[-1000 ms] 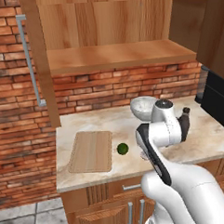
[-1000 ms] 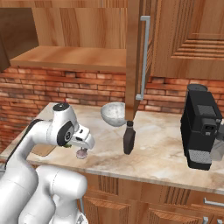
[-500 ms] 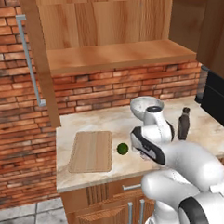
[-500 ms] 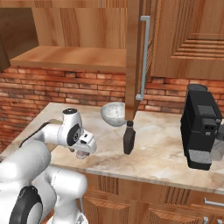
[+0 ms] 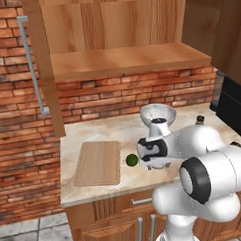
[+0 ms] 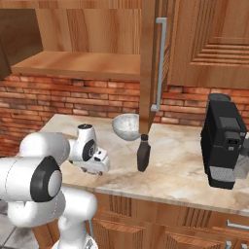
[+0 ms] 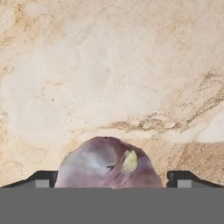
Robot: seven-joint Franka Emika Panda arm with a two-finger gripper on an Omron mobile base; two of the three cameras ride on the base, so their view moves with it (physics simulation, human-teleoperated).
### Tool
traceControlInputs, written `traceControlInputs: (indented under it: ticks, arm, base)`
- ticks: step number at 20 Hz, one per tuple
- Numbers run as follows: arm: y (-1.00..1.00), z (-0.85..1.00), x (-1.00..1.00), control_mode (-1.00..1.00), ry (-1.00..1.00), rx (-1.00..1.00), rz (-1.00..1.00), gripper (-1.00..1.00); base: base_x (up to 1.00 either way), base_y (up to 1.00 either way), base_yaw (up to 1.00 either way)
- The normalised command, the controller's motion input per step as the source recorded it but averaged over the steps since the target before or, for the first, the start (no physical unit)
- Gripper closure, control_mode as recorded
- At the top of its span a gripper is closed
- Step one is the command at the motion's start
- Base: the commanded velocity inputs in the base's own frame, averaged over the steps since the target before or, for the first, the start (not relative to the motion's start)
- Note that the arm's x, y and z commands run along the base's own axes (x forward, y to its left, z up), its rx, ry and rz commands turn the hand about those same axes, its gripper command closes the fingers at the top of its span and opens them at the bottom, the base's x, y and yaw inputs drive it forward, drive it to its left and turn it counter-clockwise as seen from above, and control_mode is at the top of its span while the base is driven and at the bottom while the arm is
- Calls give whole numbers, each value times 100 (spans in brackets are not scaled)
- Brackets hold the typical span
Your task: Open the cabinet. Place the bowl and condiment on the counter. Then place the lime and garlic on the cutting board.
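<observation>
The garlic [image 7: 109, 164] sat between the two fingertips [image 7: 43, 178] of the gripper [image 7: 112, 180], above the counter [image 7: 109, 74]; the fingers stood wide, one at each side of the bulb, and whether they pressed it could not be told. The lime [image 5: 131, 160] lay on the counter just right of the board [image 5: 98, 162], not on it. The bowl [image 6: 126, 126] and the bottle [image 6: 143, 153] stood on the counter near each other, the bottle nearer the front edge. No writing could be read on the bottle. The cabinet [image 5: 122, 27] was open, its shelf bare. A black coffee machine [image 6: 224, 141] stood at the right.
</observation>
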Motion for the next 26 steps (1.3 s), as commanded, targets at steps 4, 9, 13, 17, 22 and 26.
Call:
traceControlInputs:
  ticks: [4, 9, 13, 17, 22, 26]
  arm:
    - [1, -14, -1, -100, 4, 0, 0, 100]
    - [15, 26, -25, -100, -1, 0, 0, 100]
    - [82, 58, 18, -100, -11, 0, 24, 100]
    - [100, 62, 62, -100, -11, 0, 31, 100]
    - [94, 39, 68, -100, -4, 0, 21, 100]
    - [68, 0, 57, -100, 1, 0, 5, 100]
  base:
    - [0, 0, 0]
    - [0, 0, 0]
    - [0, 0, 0]
    - [0, 0, 0]
    - [0, 0, 0]
    - [0, 0, 0]
